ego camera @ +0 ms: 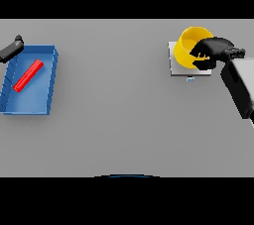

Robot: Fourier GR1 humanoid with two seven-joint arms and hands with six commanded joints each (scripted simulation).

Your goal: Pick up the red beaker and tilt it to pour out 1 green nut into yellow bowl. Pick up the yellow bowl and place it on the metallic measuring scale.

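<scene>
The yellow bowl [191,45] stands on the metallic measuring scale [175,64] at the far right of the table. My right hand [212,51] is at the bowl's right side, its dark fingers curled round the rim. A red elongated object, the beaker [28,76], lies on its side inside the blue tray [49,73] at the far left. My left hand [12,48] shows at the tray's upper left corner, holding nothing. No green nut is visible.
The blue tray sits by the table's left edge. A small light-blue mark [190,79] shows just in front of the scale. My right forearm [239,86] reaches in from the right edge.
</scene>
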